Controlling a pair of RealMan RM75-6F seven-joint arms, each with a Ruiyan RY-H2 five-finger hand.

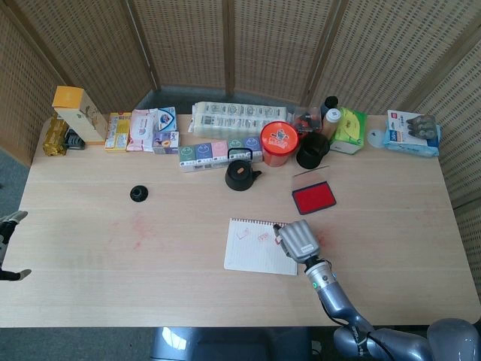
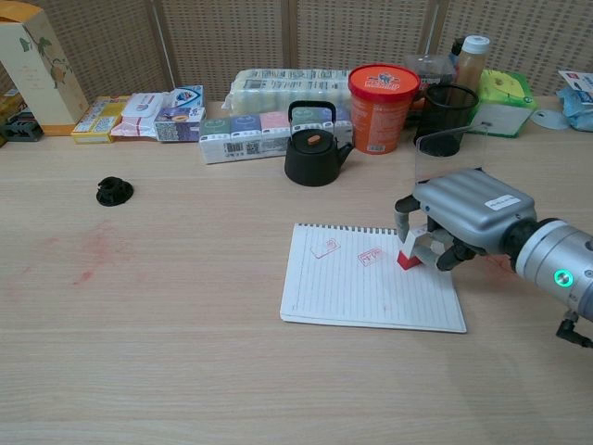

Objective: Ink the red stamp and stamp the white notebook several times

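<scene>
The white spiral notebook (image 2: 371,289) (image 1: 252,247) lies flat near the table's middle, with two red stamp marks (image 2: 347,251) near its top. My right hand (image 2: 459,218) (image 1: 295,239) holds the red stamp (image 2: 410,257) upright, its red base pressed on the notebook's upper right part. The red ink pad (image 1: 313,197) lies open behind the hand, its clear lid raised. Only the fingertips of my left hand (image 1: 9,244) show at the far left edge of the head view, spread apart and holding nothing.
A black kettle (image 2: 313,147), an orange tub (image 2: 382,94) and a black cup (image 2: 444,120) stand behind the notebook. Boxes and packets line the table's back. A small black cap (image 2: 114,191) lies at the left near faint red smudges (image 2: 93,248).
</scene>
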